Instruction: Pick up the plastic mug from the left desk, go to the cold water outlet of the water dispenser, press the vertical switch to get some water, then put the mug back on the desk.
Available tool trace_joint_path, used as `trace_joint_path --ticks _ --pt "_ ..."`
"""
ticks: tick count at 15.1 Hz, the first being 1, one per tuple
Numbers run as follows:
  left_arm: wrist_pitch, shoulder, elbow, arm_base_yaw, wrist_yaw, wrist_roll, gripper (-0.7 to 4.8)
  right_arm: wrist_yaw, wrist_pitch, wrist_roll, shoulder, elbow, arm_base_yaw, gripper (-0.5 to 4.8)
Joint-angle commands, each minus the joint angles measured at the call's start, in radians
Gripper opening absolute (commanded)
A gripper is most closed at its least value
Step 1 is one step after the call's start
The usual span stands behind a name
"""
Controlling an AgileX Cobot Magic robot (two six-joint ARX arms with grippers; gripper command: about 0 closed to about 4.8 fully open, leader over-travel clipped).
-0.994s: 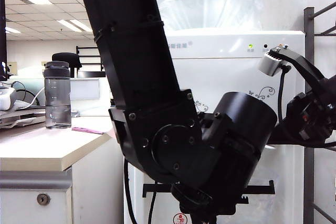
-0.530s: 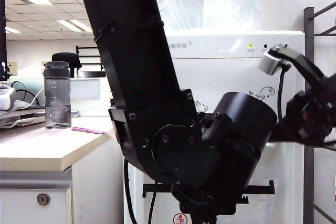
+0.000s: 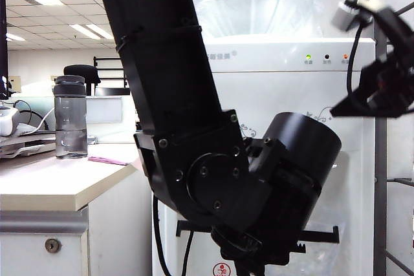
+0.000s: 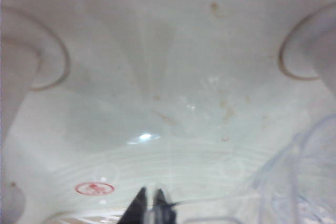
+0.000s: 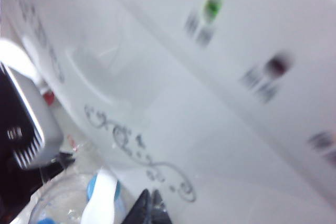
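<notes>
We're tucked into the water dispenser (image 3: 284,82), the left gripper (image 4: 150,204) inside its tap recess. Its fingers are pinched almost together on what looks like the clear handle of the plastic mug (image 4: 307,179), which sits under the cold water outlet (image 5: 118,203). The right gripper (image 3: 339,112) hangs high by the dispenser's indicator lights, fingers together, well above the vertical switch (image 5: 103,195). We can't tell how full the mug is. The danger is that thin hold: a loaded mug could swing or slip on the way out, clip the recess wall and spill down the dispenser's front.
</notes>
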Motion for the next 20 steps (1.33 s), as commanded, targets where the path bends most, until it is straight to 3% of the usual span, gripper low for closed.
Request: trace_joint_path --ticks 1,7,11,20 --pt "0.011 -0.008 0.006 -0.003 -0.011 0.048 -0.05 0.014 0.001 0.005 -0.011 0.003 0.000 -0.01" --pt "-0.055 -0.009 0.006 -0.004 -0.003 0.047 -0.05 0.017 0.017 0.006 -0.014 0.003 0.000 -0.01" --pt "-0.099 -0.022 0.005 -0.004 0.060 0.048 -0.05 0.021 0.031 0.006 -0.014 0.003 0.000 -0.01" --pt "-0.098 -0.054 0.004 -0.003 0.064 0.076 -0.05 0.028 0.076 0.028 -0.015 0.003 -0.005 -0.01"
